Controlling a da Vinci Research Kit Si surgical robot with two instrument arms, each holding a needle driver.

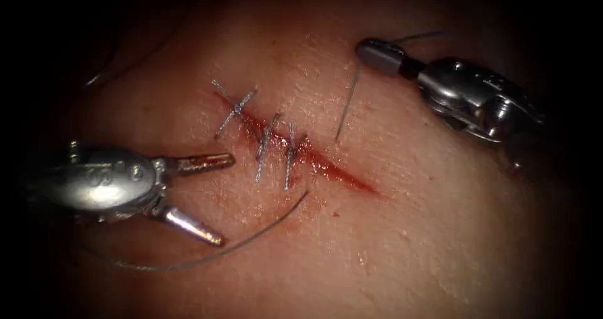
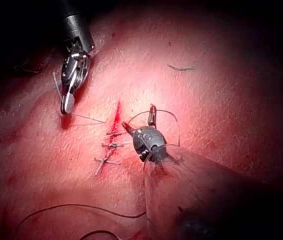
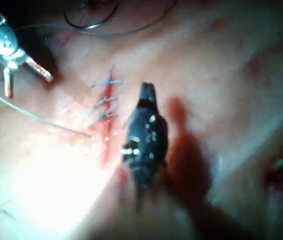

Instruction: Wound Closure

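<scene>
Upper right of the endoscope frame, we are seeing the right tool (image 1: 370, 50) clamping the thread (image 1: 347, 105).
Left tool (image 1: 204, 200), lower left, is gaping empty; needle is lying to the upper left of the cut (image 1: 314, 156), thread (image 1: 188, 262) trailing below.

1. This is a surgical training bench in a lab, not a theatre: the tissue (image 1: 402, 231) is a bare slab of pork skin lit in one spot, with darkness around it.
2. Two slim metal robot tools, the left tool (image 1: 210, 196) and the right tool (image 1: 377, 54), reach in over a stitched cut (image 1: 301, 149).
3. Loose thread (image 1: 188, 262) trails across the surface.
</scene>
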